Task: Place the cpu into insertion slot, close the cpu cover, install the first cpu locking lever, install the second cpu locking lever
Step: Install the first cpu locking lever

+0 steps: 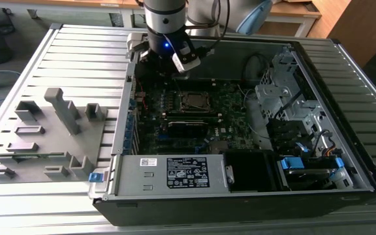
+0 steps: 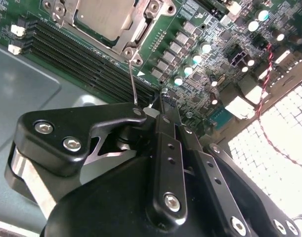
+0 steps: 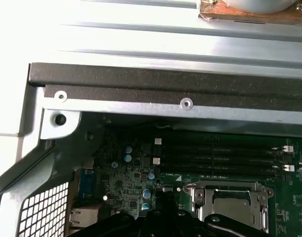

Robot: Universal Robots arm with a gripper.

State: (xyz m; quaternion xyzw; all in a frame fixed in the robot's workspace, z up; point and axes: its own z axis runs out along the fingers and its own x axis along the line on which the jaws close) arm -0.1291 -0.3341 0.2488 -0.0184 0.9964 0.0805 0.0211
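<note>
The cpu [image 2: 102, 16] lies in the insertion slot [image 1: 194, 101] on the green motherboard, its dull silver top showing through the window of the cpu cover [image 2: 141, 34], which lies flat over it. In the first wrist view the cpu [image 3: 235, 201] and cover [image 3: 225, 187] sit beside the black gripper [image 3: 160, 197]. A thin metal locking lever [image 2: 133, 81] runs from the socket corner toward the gripper [image 2: 163, 96]. Its fingers are pressed together, with the tip just beside the lever's free end and low over the board. In the exterior view the gripper [image 1: 167, 81] hangs at the socket's far-left corner.
The motherboard sits inside an open computer case [image 1: 332, 161] with a power supply [image 1: 168, 174] at the front and drive cages [image 1: 286, 98] on the exterior view's right. Black memory slots [image 2: 86, 47] run beside the socket. A grey fixture block [image 1: 44, 142] lies on the exterior view's left.
</note>
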